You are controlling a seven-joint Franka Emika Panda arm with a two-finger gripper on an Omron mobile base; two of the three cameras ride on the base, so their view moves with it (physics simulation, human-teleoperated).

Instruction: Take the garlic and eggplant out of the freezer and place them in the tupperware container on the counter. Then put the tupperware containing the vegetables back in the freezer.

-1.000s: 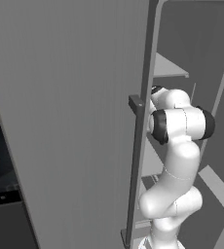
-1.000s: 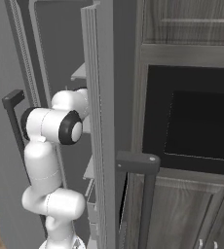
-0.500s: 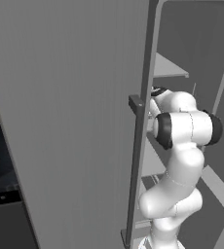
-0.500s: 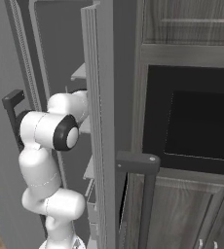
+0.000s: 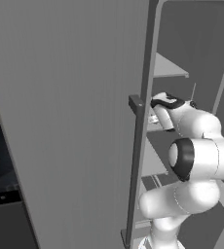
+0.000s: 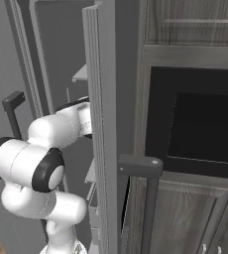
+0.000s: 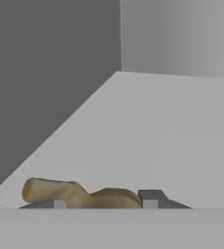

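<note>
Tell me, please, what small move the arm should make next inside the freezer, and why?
Probably close the fingers on the garlic. In the hand view the brownish bulb lies on the pale freezer shelf between the two tips, so the gripper seems lined up. Whether it already grips is unclear.

Dull tan-brown garlic (image 7: 80,193) on pale grey freezer (image 5: 70,121) shelf (image 7: 162,141)
</note>
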